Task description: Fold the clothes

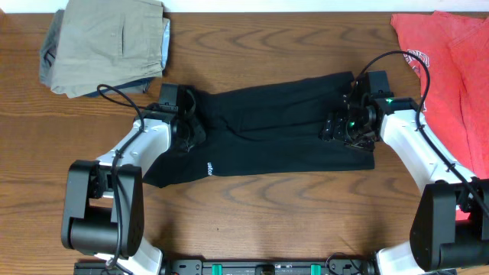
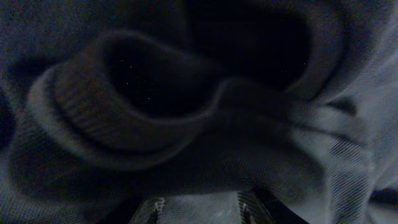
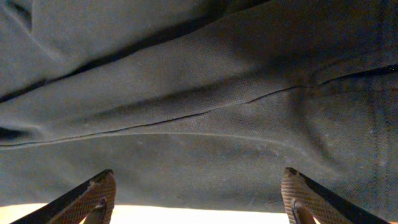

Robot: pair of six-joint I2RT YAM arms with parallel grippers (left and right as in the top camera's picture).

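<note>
Overhead: left arm (image 1: 145, 141), right arm (image 1: 409, 136) bent inward over shirt (image 1: 260, 130).

Black shirt (image 1: 267, 126) with small white lettering (image 1: 208, 169); khaki trousers (image 1: 107, 42) upper left; red-orange T-shirt (image 1: 451, 53), white print (image 1: 416, 58); brown wood-grain bench (image 1: 290, 221).

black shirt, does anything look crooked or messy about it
Yes: the shirt lies slanted, its right end farther back, and its left end is bunched into a lump at the left tool instead of lying flat.

At least four garments (image 1: 275, 126), two arms (image 1: 145, 145)
</note>
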